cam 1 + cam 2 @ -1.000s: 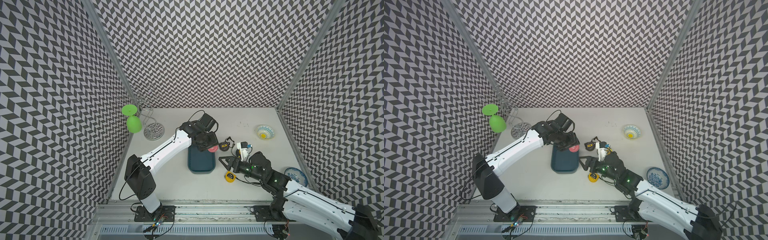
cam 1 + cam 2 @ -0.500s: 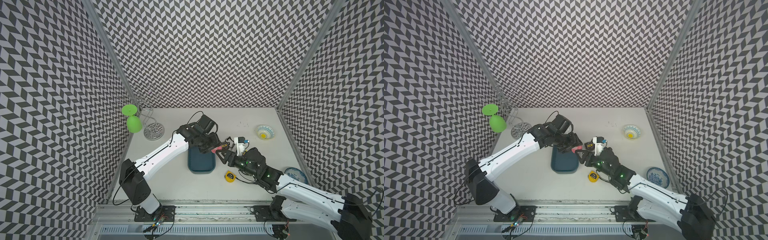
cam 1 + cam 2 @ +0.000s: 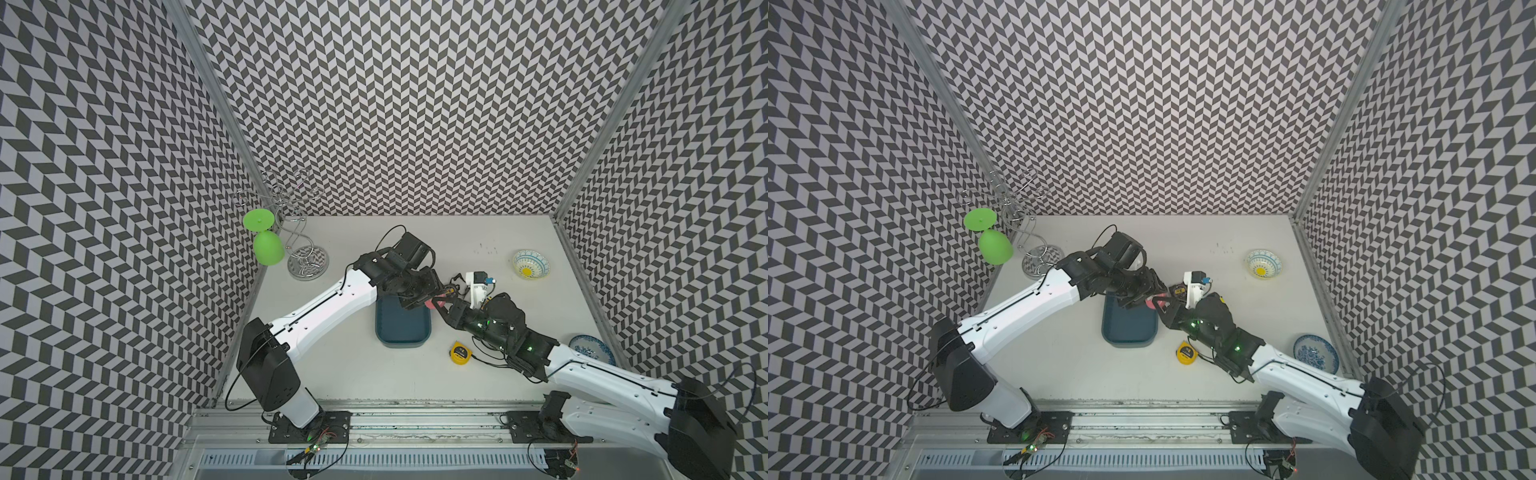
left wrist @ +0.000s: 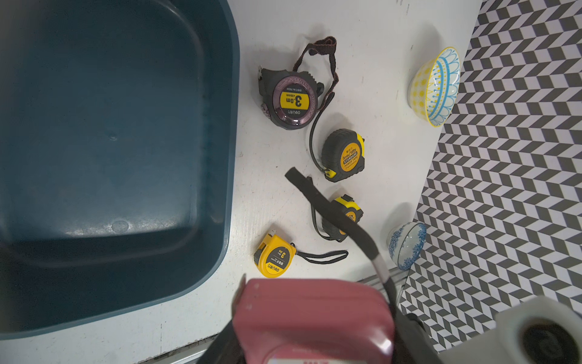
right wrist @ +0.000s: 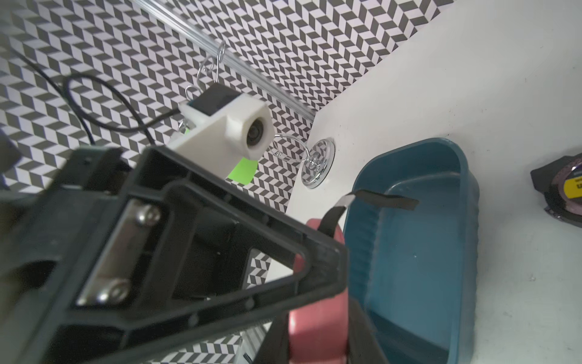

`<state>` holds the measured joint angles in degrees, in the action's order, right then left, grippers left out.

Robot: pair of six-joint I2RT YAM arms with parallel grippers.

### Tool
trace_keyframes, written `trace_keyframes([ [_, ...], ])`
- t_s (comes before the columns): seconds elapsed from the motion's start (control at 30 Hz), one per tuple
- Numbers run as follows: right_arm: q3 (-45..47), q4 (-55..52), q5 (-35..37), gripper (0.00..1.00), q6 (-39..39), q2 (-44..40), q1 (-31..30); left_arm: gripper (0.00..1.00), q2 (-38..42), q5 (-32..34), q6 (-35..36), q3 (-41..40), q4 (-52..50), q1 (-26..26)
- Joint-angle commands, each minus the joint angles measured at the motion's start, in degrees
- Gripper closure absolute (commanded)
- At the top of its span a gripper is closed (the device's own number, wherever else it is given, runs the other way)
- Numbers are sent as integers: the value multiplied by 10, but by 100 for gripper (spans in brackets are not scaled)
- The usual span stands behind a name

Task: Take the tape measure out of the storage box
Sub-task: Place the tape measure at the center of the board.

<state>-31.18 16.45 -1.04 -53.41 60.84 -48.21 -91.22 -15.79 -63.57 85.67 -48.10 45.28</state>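
Left wrist view puts the pink tape measure point(image 4: 315, 318) right under the lens, up in the air and clear of the storage box point(image 4: 110, 126), which lies bare inside; in a top view it hangs just beside the box's rim on the right arm's side, between the two arms; the left gripper point(image 3: 424, 297) is clamped on its case, and the right gripper point(image 3: 446, 308) is still closing on the same case from the opposite side, so only the left has it for now; from where I stand it looks a hard, smooth plastic shell, stiff, not fragile, and I'd guess dense for its size with a steel blade coiled inside; the glossy faces may slip, so the sound hold is square across the two flat sides, well onto the body, never by the strap; to look at, it is a rounded, dusty-pink block with faint ridges along its edge and a label I can't read; its black wrist strap point(image 4: 333, 217) pokes out loose, with a pale band near the case, and could catch on the rim; other tape measures point(image 4: 345, 156) lie on the table point(image 4: 267, 189) beside the box
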Motion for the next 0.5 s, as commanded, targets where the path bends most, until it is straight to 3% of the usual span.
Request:
trace_keyframes([
  [0.0, -10, 28, 10, 86, -2, -1, -2, 100, 27, -14, 12, -2, 19, 1],
  [0.03, -8, 28, 10, 87, -3, -1, -2, 92, 26, -16, 16, -4, 20, -1],
  [0.1, -9, 21, 13, 90, -6, -3, -2, 58, 23, -19, 26, -3, 18, -4],
  [0.2, -11, 5, 28, 93, -6, -11, -2, 28, 20, -9, 51, 2, 8, -15],
  [0.27, -11, -8, 41, 94, -8, -18, -1, 1, 22, 8, 72, 11, -7, -27],
  [0.47, -6, -47, 39, 94, -5, -38, 11, 0, 42, 55, 134, 14, -41, -68],
])
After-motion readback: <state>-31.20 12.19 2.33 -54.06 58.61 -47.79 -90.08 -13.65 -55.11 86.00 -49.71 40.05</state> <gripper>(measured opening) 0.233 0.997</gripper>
